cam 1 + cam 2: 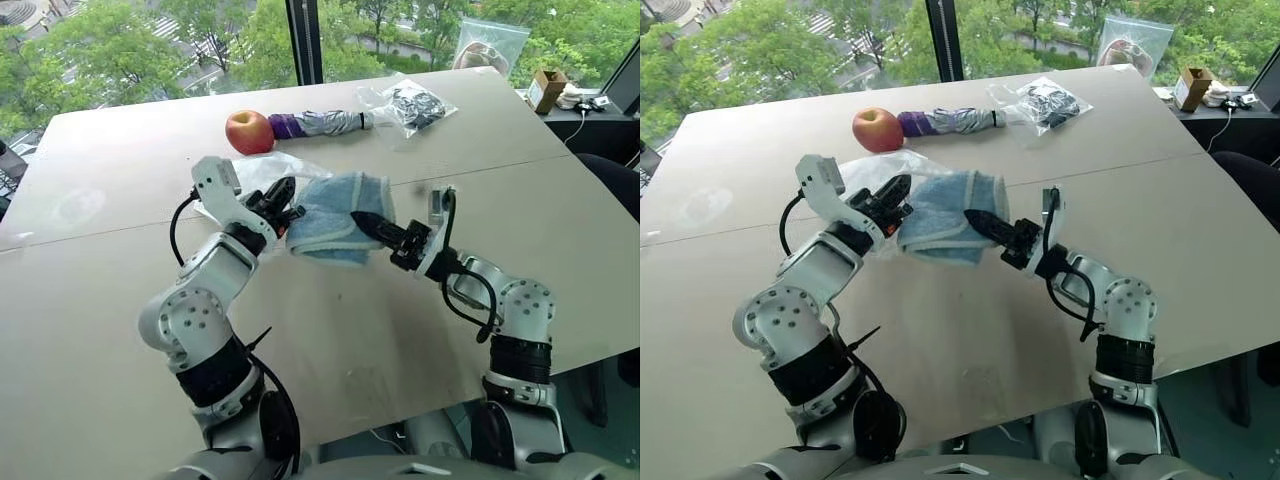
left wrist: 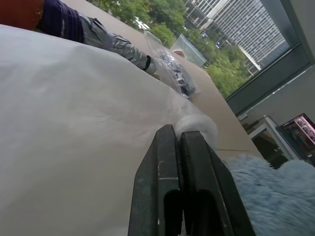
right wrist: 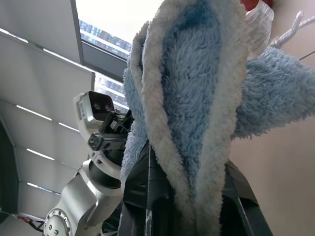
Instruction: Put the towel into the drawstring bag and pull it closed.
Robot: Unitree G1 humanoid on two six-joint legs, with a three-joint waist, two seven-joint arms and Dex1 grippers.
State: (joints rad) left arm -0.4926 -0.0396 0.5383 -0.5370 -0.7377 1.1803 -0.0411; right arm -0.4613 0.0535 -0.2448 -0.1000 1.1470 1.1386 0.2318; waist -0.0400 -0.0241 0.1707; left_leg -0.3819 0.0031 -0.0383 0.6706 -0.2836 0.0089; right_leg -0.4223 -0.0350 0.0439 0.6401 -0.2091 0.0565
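Observation:
The light-blue fluffy towel (image 1: 338,212) hangs above the table's middle, pinched at its right side by my right gripper (image 1: 368,224), which is shut on it. In the right wrist view the towel (image 3: 197,98) drapes between that gripper's dark fingers (image 3: 147,201). The white translucent drawstring bag (image 1: 262,171) lies crumpled just behind and to the left of the towel. My left gripper (image 1: 284,207) is shut on the bag's near edge, right beside the towel's left side. In the left wrist view its closed fingers (image 2: 167,162) pinch a bunch of white bag fabric (image 2: 74,123). The bag's white cord is visible in the right wrist view.
A red apple (image 1: 250,131) and a folded purple-and-grey umbrella (image 1: 320,124) lie behind the bag. A clear zip bag with dark contents (image 1: 415,103) sits at the back right. Another clear bag (image 1: 490,45) leans at the window, and a small cardboard box (image 1: 547,90) stands beyond the table.

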